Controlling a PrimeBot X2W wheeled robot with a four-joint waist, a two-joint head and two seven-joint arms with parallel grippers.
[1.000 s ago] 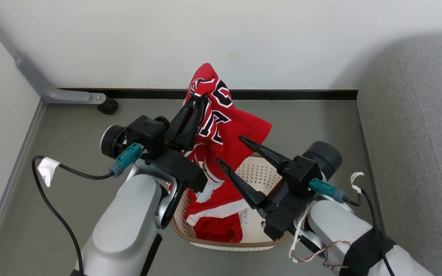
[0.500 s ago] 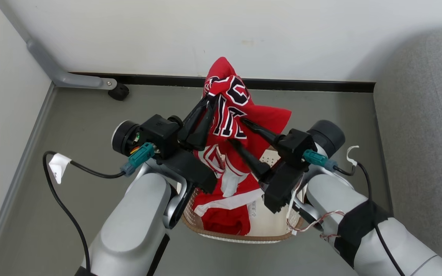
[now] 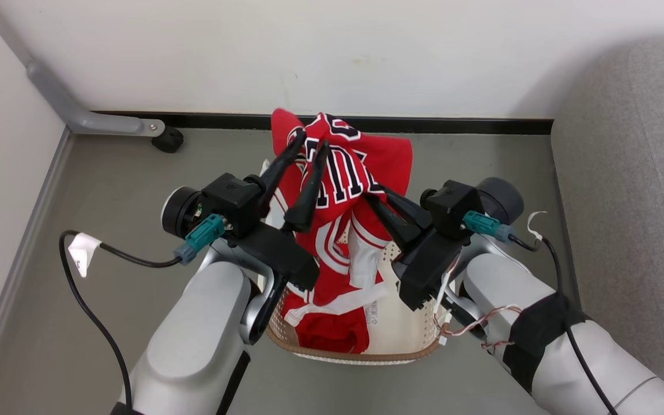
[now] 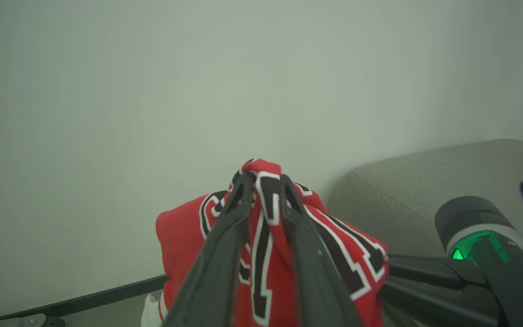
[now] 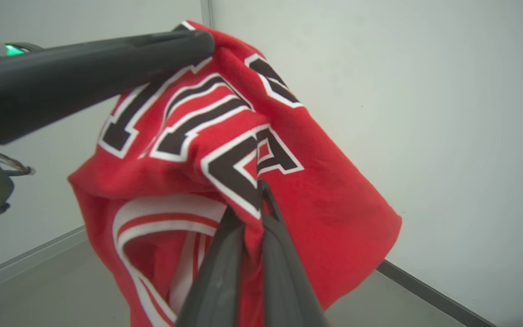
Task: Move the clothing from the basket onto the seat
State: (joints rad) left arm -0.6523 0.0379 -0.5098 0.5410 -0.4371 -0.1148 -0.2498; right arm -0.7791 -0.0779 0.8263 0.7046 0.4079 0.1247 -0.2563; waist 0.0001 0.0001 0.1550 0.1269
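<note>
A grey floor (image 3: 107,184) is bounded by a white wall (image 3: 366,52) with a black skirting strip (image 3: 470,125), and a grey metal leg with a black foot (image 3: 166,140) is seen in the far left corner. The red jersey (image 3: 361,167), marked with black white-outlined letters, is held up in the air above the cream perforated laundry basket (image 3: 361,358), and its lower part hangs down into the basket. A bunched fold near the top of the jersey is being let go by the left gripper (image 3: 310,144), which is opening; in the left wrist view the fold is seen between the tips of the two dark fingers (image 4: 216,268). Lower down, on its right side, the jersey is clamped by the right gripper (image 3: 379,202), whose fingers (image 5: 279,272) are pressed nearly together with fabric caught between them. Red shorts (image 3: 326,337) with a white band are seen lying in the near left part of the basket, partly under the hanging jersey. A label sticker (image 3: 373,311) is visible on the bare basket bottom beside them. The light-grey sofa cushion (image 3: 626,202) is seen at the right, near the basket but apart from it. A black cable with a white tag (image 3: 81,253) is seen trailing from the left wrist over the floor.
</note>
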